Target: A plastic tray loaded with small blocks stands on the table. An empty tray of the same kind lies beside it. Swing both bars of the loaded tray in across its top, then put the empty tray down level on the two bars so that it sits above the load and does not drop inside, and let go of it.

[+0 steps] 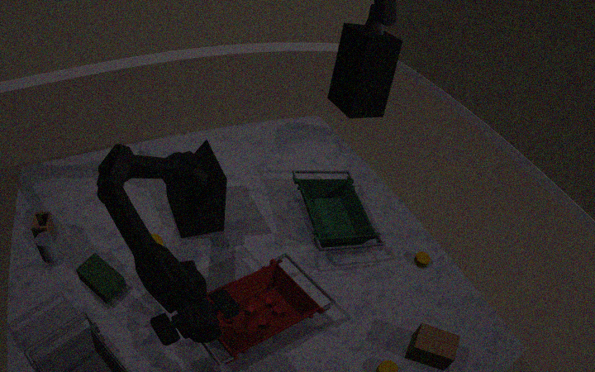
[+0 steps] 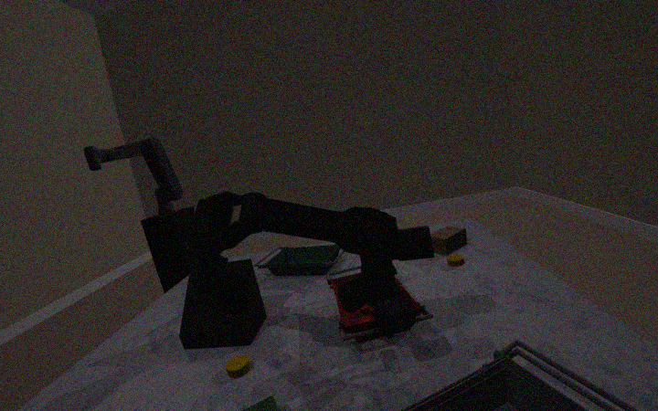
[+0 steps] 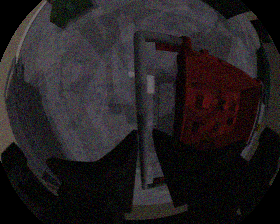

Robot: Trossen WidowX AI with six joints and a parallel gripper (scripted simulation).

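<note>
Red plastic tray, loaded with small red blocks, lies to the right of my fingertips in the wrist view. Its near grey metal bar stands outside the end wall, running lengthwise up that view, so I judge the push must go sideways, toward the tray. My black gripper is narrowly parted, gripping nothing; contact with the bar I can't tell.

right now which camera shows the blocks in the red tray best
The wrist view: it looks into the red tray, with several small blocks distinguishable. The top view shows some, partly hidden by the arm; the exterior view shows little, the arm covering much of the tray.
</note>
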